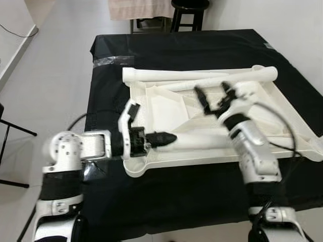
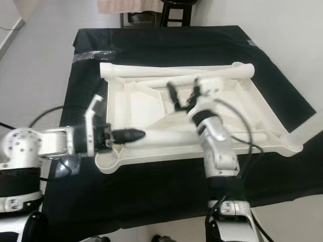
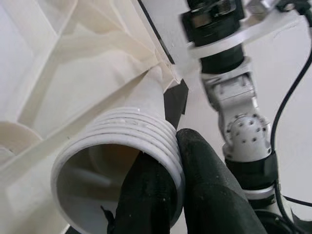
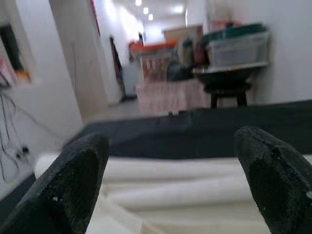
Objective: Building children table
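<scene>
The white plastic table top point(image 1: 151, 169) lies upside down on a table covered with black cloth point(image 1: 176, 48). My left gripper point(image 1: 164, 137) is shut on the threaded end point(image 3: 122, 141) of a white table leg point(image 1: 202, 140). One finger point(image 3: 146, 195) is inside the tube and the other is outside. This leg lies along the top's near rim. My right gripper point(image 1: 212, 91) hangs open above the middle of the top, holding nothing, its fingertips point(image 4: 273, 165) wide apart. Two more white legs point(image 1: 176, 74) lie along the far rim.
Another white leg point(image 2: 308, 128) sticks up from the near right corner of the top. A black stool point(image 1: 189, 10) and a beige cloth point(image 1: 139, 7) stand behind the table. A black chair leg point(image 1: 15, 128) is on the floor to the left.
</scene>
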Available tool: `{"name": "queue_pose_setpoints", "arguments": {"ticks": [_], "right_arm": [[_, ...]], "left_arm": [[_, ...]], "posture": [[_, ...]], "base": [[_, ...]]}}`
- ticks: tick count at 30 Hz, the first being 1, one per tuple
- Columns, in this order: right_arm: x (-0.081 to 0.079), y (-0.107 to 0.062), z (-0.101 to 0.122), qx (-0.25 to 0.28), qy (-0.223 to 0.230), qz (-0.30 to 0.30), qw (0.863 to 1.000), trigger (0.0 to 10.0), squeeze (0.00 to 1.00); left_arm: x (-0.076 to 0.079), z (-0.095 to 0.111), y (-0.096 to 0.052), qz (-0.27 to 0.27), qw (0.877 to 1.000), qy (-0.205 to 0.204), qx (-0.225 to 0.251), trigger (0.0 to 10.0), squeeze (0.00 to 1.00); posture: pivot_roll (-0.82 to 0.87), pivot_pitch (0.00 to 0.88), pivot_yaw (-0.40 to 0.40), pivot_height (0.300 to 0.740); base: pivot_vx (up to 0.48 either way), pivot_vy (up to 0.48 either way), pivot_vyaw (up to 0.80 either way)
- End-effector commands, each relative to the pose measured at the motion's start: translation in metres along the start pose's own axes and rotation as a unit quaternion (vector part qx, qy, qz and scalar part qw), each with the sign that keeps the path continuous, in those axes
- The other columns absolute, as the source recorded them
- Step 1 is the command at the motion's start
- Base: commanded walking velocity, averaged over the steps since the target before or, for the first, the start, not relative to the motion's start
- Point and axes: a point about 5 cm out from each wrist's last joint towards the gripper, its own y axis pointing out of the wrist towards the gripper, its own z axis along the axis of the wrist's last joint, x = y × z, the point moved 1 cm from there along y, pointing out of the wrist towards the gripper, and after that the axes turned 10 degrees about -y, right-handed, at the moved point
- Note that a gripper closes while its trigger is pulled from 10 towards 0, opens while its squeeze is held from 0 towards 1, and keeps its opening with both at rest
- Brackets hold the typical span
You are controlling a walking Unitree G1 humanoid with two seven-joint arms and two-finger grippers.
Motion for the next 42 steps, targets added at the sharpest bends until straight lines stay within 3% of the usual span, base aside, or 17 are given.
{"name": "queue_pose_setpoints", "arguments": {"ticks": [1,3,5,6,7,8,9,11,12,15,24,29,30,33,39,42], "right_arm": [[0.003,-0.001,0.008,0.022,0.042,-0.004,0.999,10.0,0.0],[0.003,-0.001,0.008,0.022,0.042,-0.004,0.999,10.0,0.0],[0.009,0.0,0.025,0.063,0.112,-0.003,0.992,10.0,0.0],[0.009,0.0,0.025,0.063,0.112,-0.003,0.992,10.0,0.0],[0.011,-0.001,0.041,0.108,0.185,0.024,0.977,10.0,0.0],[0.009,-0.005,0.05,0.132,0.214,0.051,0.966,10.0,0.0],[0.009,-0.005,0.05,0.132,0.214,0.051,0.966,10.0,0.0],[0.003,-0.012,0.062,0.161,0.251,0.104,0.949,10.0,0.0],[0.003,-0.012,0.062,0.161,0.251,0.104,0.949,10.0,0.0],[-0.009,-0.028,0.069,0.176,0.286,0.192,0.922,10.0,0.0],[-0.014,-0.064,0.063,0.163,0.317,0.291,0.888,10.0,0.0],[-0.018,-0.075,0.057,0.137,0.31,0.32,0.885,10.0,0.0],[-0.025,-0.082,0.038,0.082,0.302,0.325,0.892,10.0,0.0],[-0.028,-0.088,0.021,0.042,0.297,0.307,0.903,10.0,0.0],[-0.018,-0.094,0.022,0.063,0.345,0.28,0.894,10.0,0.0],[-0.017,-0.096,0.023,0.062,0.349,0.284,0.891,10.0,0.0]], "left_arm": [[0.0,0.011,-0.017,0.032,0.998,0.025,0.042,0.0,0.0],[0.0,0.011,-0.017,0.032,0.998,0.025,0.042,0.0,0.0],[0.01,0.019,-0.027,0.023,0.995,0.06,0.07,0.0,0.0],[0.01,0.019,-0.027,0.023,0.995,0.06,0.07,0.0,0.0],[0.02,0.031,-0.04,0.012,0.989,0.084,0.122,0.0,0.0],[0.023,0.035,-0.046,0.009,0.986,0.091,0.143,0.0,0.0],[0.023,0.035,-0.046,0.009,0.986,0.091,0.143,0.0,0.0],[0.029,0.041,-0.055,-0.005,0.98,0.099,0.172,0.0,0.0],[0.029,0.041,-0.055,-0.005,0.98,0.099,0.172,0.0,0.0],[0.041,0.045,-0.064,-0.045,0.97,0.113,0.211,0.0,0.0],[0.046,0.042,-0.068,-0.082,0.957,0.106,0.256,0.0,0.0],[0.046,0.042,-0.069,-0.092,0.954,0.097,0.269,0.0,0.0],[0.045,0.045,-0.071,-0.101,0.948,0.091,0.287,0.0,0.0],[0.046,0.046,-0.075,-0.11,0.94,0.092,0.308,0.0,0.0],[0.042,0.047,-0.076,-0.121,0.931,0.085,0.335,0.0,0.0],[0.04,0.048,-0.076,-0.119,0.929,0.079,0.341,0.0,0.0]], "posture": [[0.05,0.18,-0.048,0.74],[0.05,0.18,-0.048,0.74],[0.05,0.181,-0.049,0.74],[0.05,0.181,-0.049,0.74],[0.05,0.183,-0.05,0.74],[0.05,0.182,-0.051,0.74],[0.05,0.182,-0.051,0.74],[0.05,0.183,-0.055,0.74],[0.05,0.183,-0.055,0.74],[0.05,0.185,-0.062,0.74],[0.03,0.194,-0.074,0.74],[0.03,0.197,-0.069,0.74],[0.03,0.198,-0.067,0.74],[0.04,0.197,-0.058,0.74],[0.05,0.193,-0.061,0.74],[0.04,0.191,-0.064,0.74]], "base": [[0.0,0.0,0.0],[0.0,0.0,0.0],[0.0,0.0,0.0],[0.0,0.0,0.0],[0.0,0.0,0.0],[0.0,0.0,0.0],[0.0,0.0,0.0],[0.0,0.0,0.0],[0.0,0.0,0.0],[0.0,0.0,0.0],[0.0,0.0,0.0],[0.0,0.0,0.0],[0.0,0.0,0.0],[0.0,0.0,0.0],[0.0,0.0,0.0],[0.0,0.0,0.0]]}}
